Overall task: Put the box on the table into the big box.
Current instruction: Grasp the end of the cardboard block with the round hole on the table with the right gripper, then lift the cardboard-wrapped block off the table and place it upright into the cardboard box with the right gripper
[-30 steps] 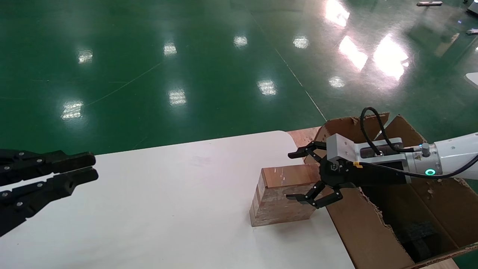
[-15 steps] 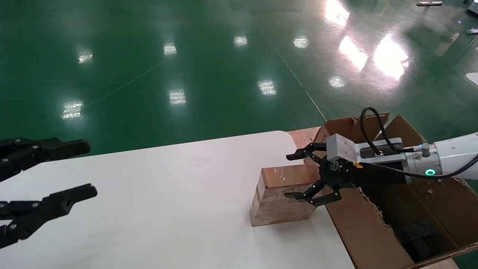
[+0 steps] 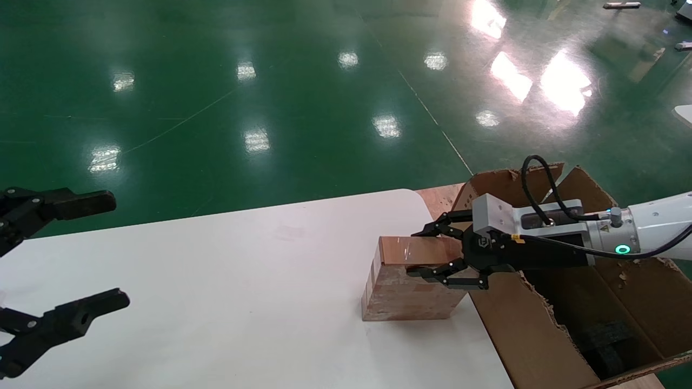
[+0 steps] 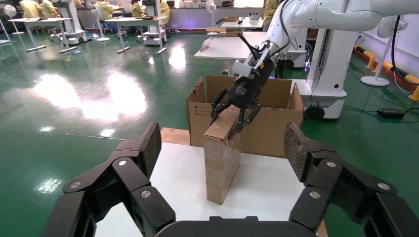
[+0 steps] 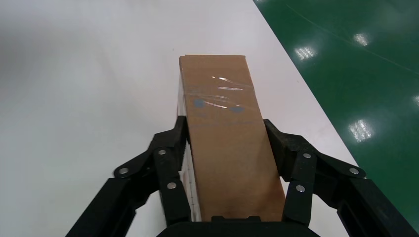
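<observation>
Right claw [image 3: 432, 253] clamped on box [image 3: 403, 292], hiding its near end. Big box [image 3: 519, 335] at 4 o'clock, cut off, foam [image 3: 611, 337] inside. Left claw [image 3: 81, 254] spread wide over counter [image 3: 227, 302].

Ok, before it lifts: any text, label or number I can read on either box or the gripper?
Nothing reads clearly.
Big box: black print on its side, too small to read.
Box: faint bluish marks under the tape, blurred.
Right gripper, closed on the box: a small logo on its body and a warning sticker on the wrist, both illegible.
Left gripper: no markings.
</observation>
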